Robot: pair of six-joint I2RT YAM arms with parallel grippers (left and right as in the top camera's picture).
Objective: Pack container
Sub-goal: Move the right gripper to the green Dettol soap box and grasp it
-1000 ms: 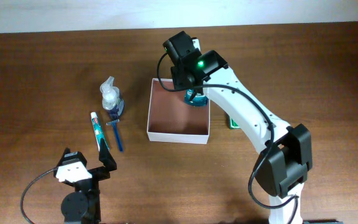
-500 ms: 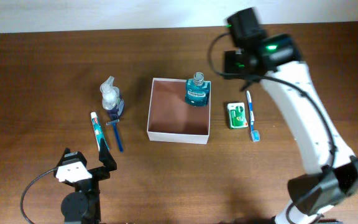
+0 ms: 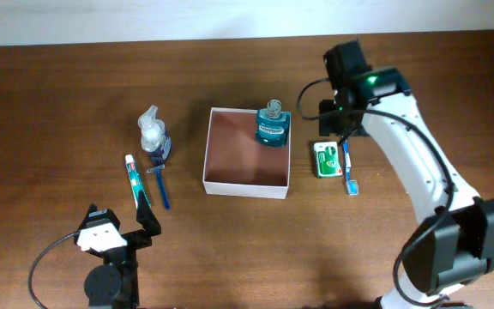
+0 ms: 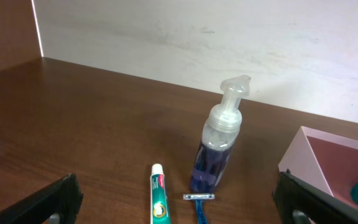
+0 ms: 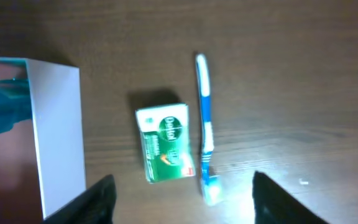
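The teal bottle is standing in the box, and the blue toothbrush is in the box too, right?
Not quite. The teal bottle does stand in the box, but the blue toothbrush lies outside it on the table, beside the green packet. The overhead view shows this.

A dark wooden table (image 3: 58,103) is carrying everything. Toward its left side, a clear pump bottle (image 3: 152,133) is standing upright, with a blue razor (image 3: 159,176) lying at its base and a toothpaste tube (image 3: 135,182) lying alongside the razor. The container (image 3: 246,188) is sitting near the middle. On its right, a small green packet (image 3: 326,160) is lying flat, with a blue-and-white toothbrush (image 3: 348,167) lying just beside it.
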